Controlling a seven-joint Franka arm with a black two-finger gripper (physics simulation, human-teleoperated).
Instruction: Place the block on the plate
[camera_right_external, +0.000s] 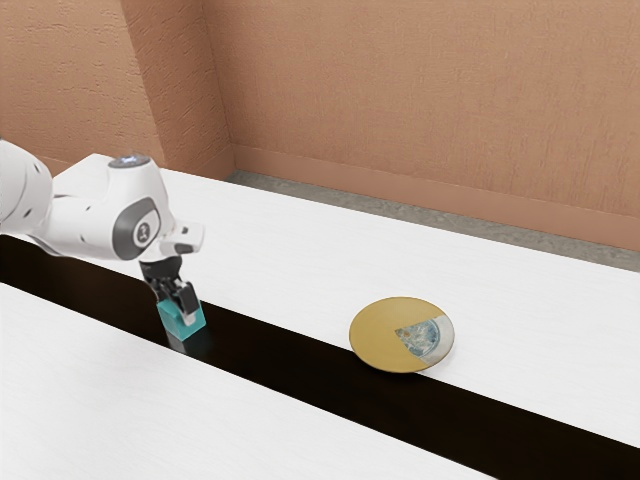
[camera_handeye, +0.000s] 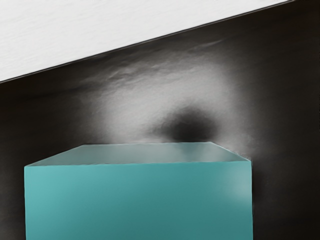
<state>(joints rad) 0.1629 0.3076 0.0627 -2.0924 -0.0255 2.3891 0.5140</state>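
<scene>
The exterior view looks from beside the arm (camera_right_external: 85, 222), standing back and above the surface (camera_right_external: 300, 245), and faces obliquely down across it toward the wall (camera_right_external: 430, 90). It takes in the end of the arm, the plate (camera_right_external: 378, 342) and a strip of floor (camera_right_external: 500, 233). The wrist view looks from the arm's end, very near, facing downward past the block (camera_handeye: 137, 200). Both views share the block, part of the dark stripe (camera_right_external: 290, 355) and some of the surface's white top.
</scene>
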